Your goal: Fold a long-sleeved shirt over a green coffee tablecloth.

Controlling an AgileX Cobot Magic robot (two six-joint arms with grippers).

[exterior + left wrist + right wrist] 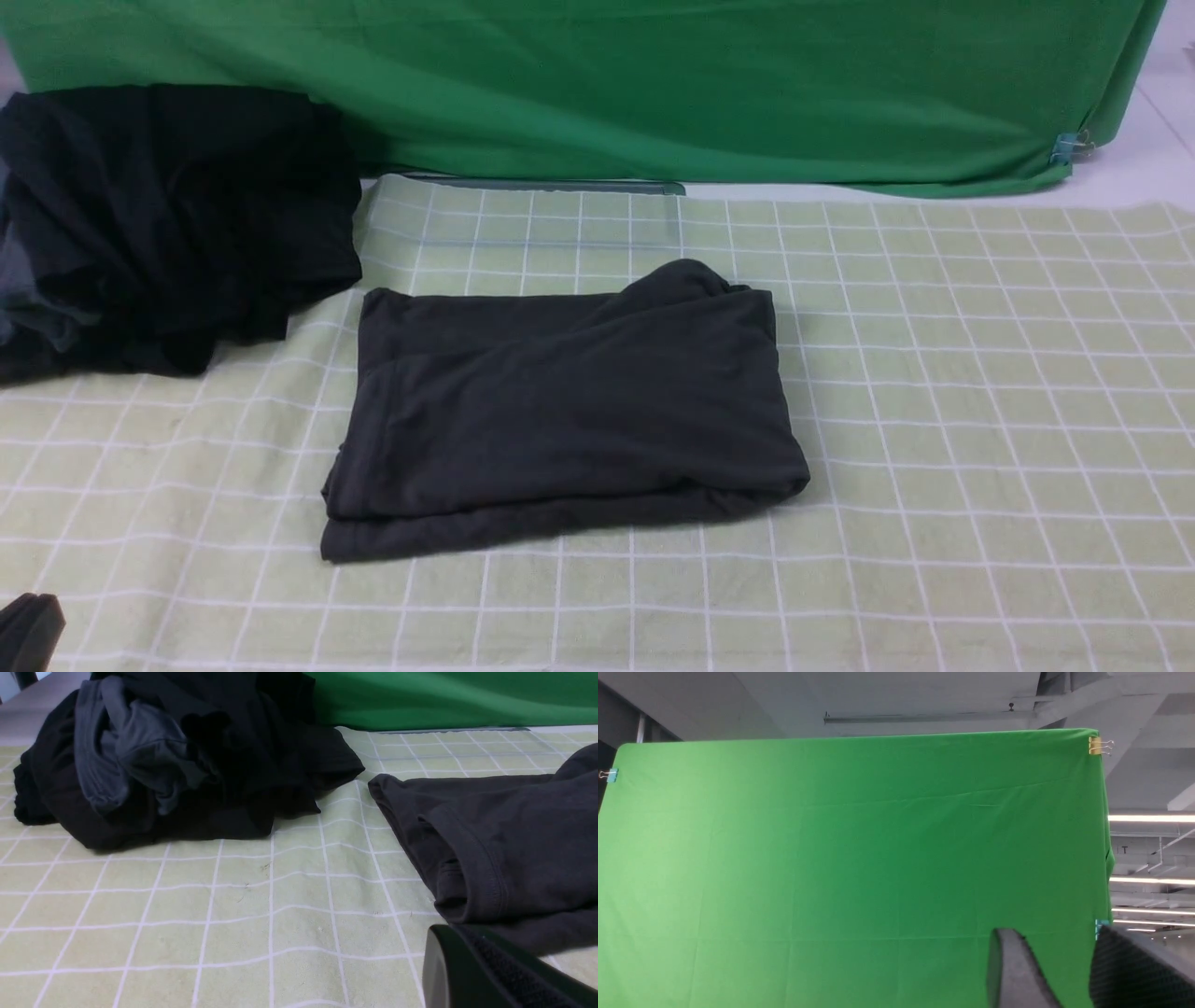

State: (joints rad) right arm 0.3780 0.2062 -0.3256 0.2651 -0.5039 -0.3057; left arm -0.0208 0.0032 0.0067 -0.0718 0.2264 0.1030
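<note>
**Folded shirt lies mid-cloth**

The long-sleeved shirt point(560, 411) lies folded into a rectangle in the middle of the green coffee tablecloth point(980, 420). A pile of dark garments point(168, 224) sits at the far left corner. The left gripper point(28, 630), closed and empty, hovers at the near left edge. The right gripper point(1069, 970) stands parted, empty, facing the plain green backdrop point(831, 858).

shirt point(560, 411) folded; neck, label, chest print hidden inside folds. garment pile point(159, 224) cut by front view's left edge. left gripper point(28, 633) only a corner there. right gripper point(1069, 970) cut by frame bottom, absent from front view.
</note>
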